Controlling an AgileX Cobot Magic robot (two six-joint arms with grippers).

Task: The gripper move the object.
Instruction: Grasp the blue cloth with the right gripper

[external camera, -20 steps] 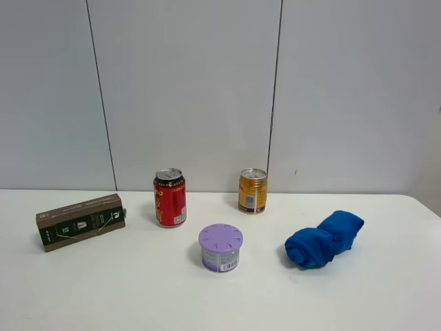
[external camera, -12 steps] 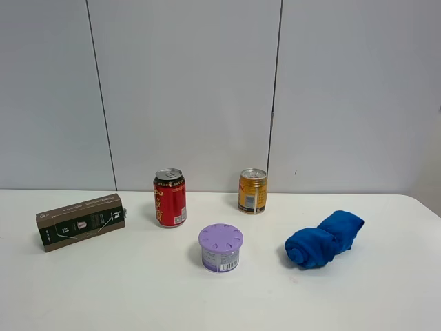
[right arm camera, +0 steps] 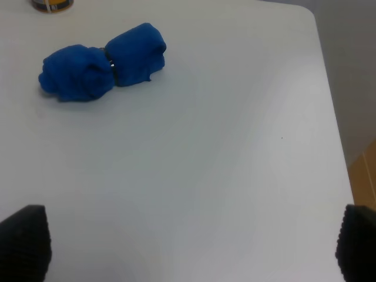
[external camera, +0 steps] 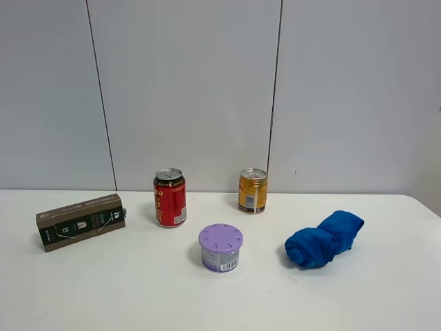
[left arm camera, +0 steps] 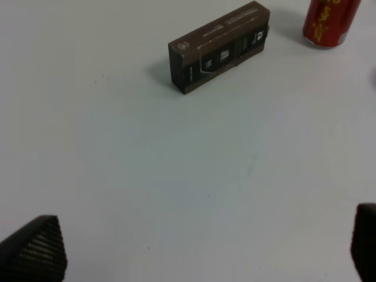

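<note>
On the white table (external camera: 124,289) lie a dark brown box (external camera: 80,221), a red can (external camera: 170,198), a gold can (external camera: 253,191), a lilac round tub (external camera: 220,247) and a rolled blue cloth (external camera: 324,239). No gripper shows in the exterior high view. In the left wrist view the left gripper (left arm camera: 200,252) is open and empty, well short of the box (left arm camera: 218,47) and the red can (left arm camera: 329,22). In the right wrist view the right gripper (right arm camera: 188,244) is open and empty, well short of the blue cloth (right arm camera: 103,63).
A grey panelled wall (external camera: 207,89) stands behind the table. The table's right edge and rounded corner (right arm camera: 317,23) show in the right wrist view, with floor beyond. The gold can's base (right arm camera: 53,4) shows beyond the cloth.
</note>
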